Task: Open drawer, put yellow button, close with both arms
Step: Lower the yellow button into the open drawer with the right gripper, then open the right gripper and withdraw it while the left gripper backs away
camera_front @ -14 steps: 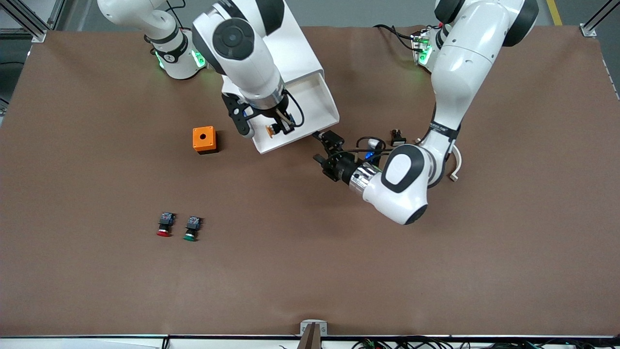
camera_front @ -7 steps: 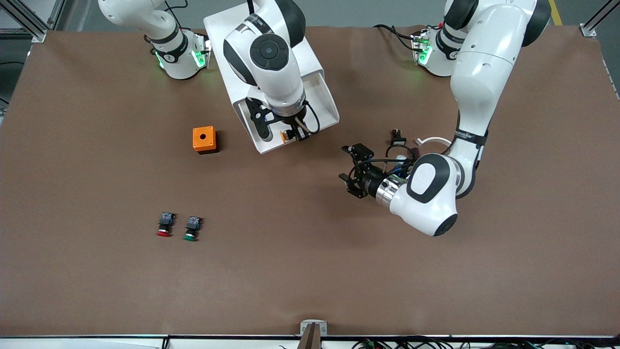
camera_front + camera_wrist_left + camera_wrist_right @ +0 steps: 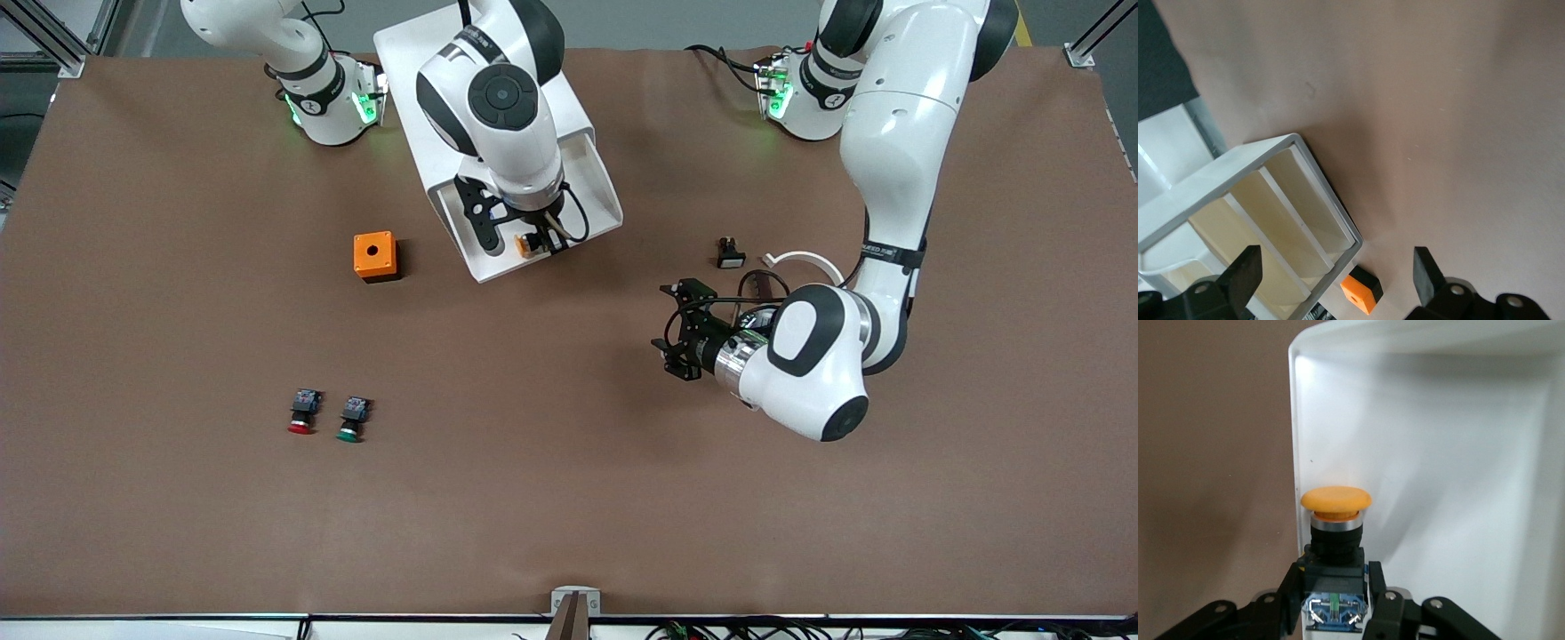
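The white cabinet (image 3: 418, 71) stands near the right arm's base, with its uppermost drawer (image 3: 607, 197) pulled open. My right gripper (image 3: 533, 242) is shut on the yellow button (image 3: 524, 246) and holds it over the drawer's front corner. In the right wrist view the button (image 3: 1336, 501) sits cap outward in the right gripper (image 3: 1335, 597), over the drawer's white rim (image 3: 1295, 453). My left gripper (image 3: 677, 331) is open and empty over bare table beside the drawer, toward the left arm's end. In the left wrist view the left gripper (image 3: 1335, 277) frames the cabinet (image 3: 1271, 150).
An orange box (image 3: 374, 256) lies beside the drawer toward the right arm's end; it also shows in the left wrist view (image 3: 1361, 291). A red-capped button (image 3: 302, 412) and a green-capped button (image 3: 352, 420) lie nearer the front camera. A small black part (image 3: 730, 254) and a white curved piece (image 3: 800, 258) lie by the left arm.
My left gripper has drawn away from the drawer's corner toward the left arm's end and the front camera. My right gripper has carried the yellow button along the drawer's front edge.
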